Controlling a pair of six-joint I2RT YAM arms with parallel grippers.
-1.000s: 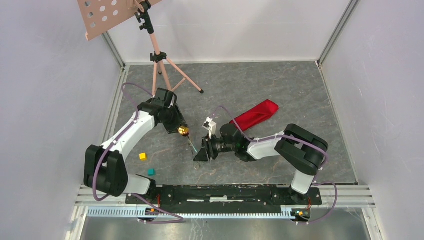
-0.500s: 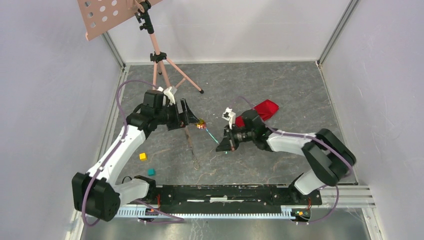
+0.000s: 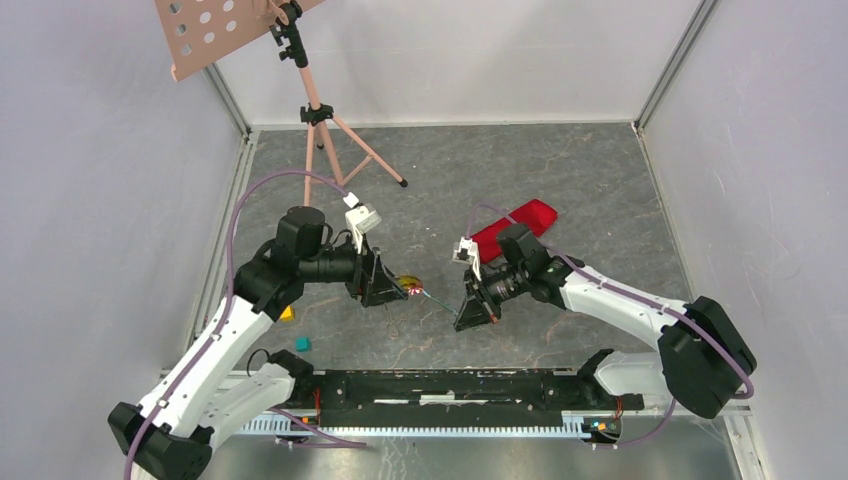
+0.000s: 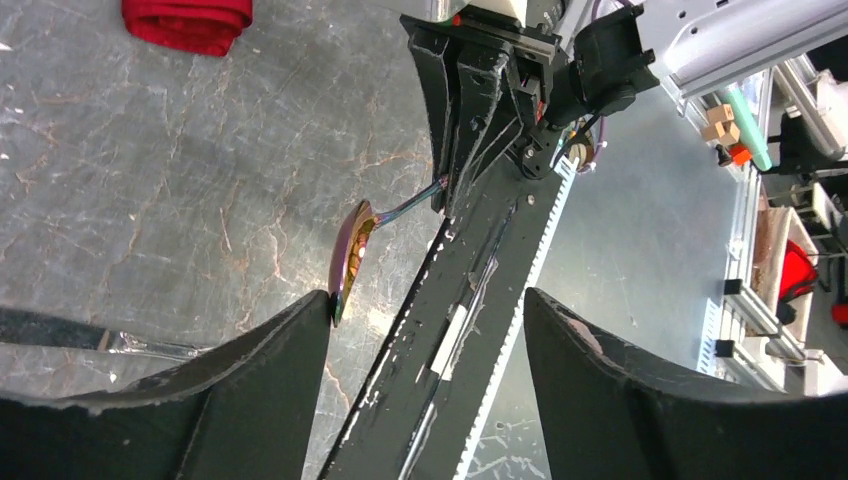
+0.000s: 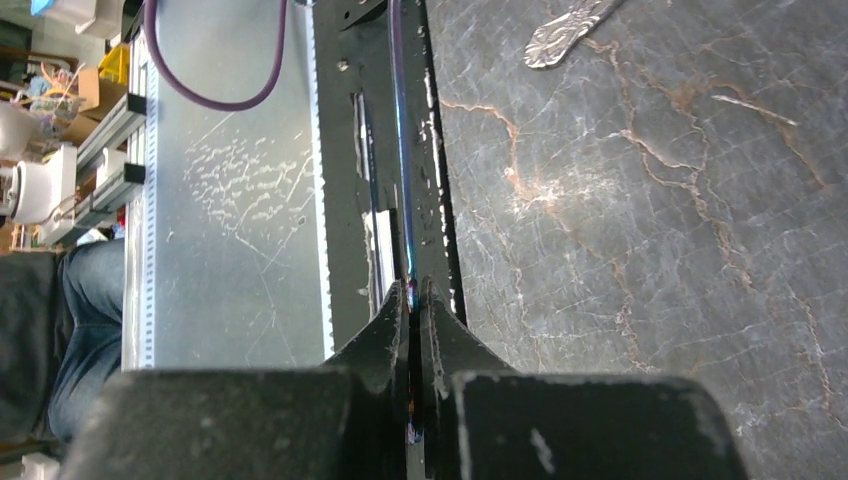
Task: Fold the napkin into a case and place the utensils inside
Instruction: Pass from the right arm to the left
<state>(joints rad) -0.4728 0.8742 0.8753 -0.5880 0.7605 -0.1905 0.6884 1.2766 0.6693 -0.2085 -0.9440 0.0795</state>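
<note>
The red napkin point(image 3: 515, 226) lies folded into a narrow strip on the table behind my right arm; its end shows in the left wrist view point(image 4: 187, 20). My right gripper point(image 3: 462, 308) is shut on the thin handle point(image 5: 404, 180) of the gold-bowled spoon point(image 3: 408, 283) and holds it above the table. My left gripper point(image 3: 393, 293) is open, facing the right one. The spoon bowl point(image 4: 350, 255) touches the tip of one left finger point(image 4: 300, 340). A dark utensil point(image 4: 130, 343) lies on the table below; its end shows in the right wrist view point(image 5: 565, 28).
A yellow block point(image 3: 287, 313) and a teal block point(image 3: 302, 343) sit on the table near my left arm. A pink music stand tripod point(image 3: 322, 135) stands at the back left. The black base rail point(image 3: 450, 385) runs along the near edge.
Both grippers and the spoon have moved toward the near edge, with the right gripper swinging right. The left gripper now stands open at the spoon bowl.
</note>
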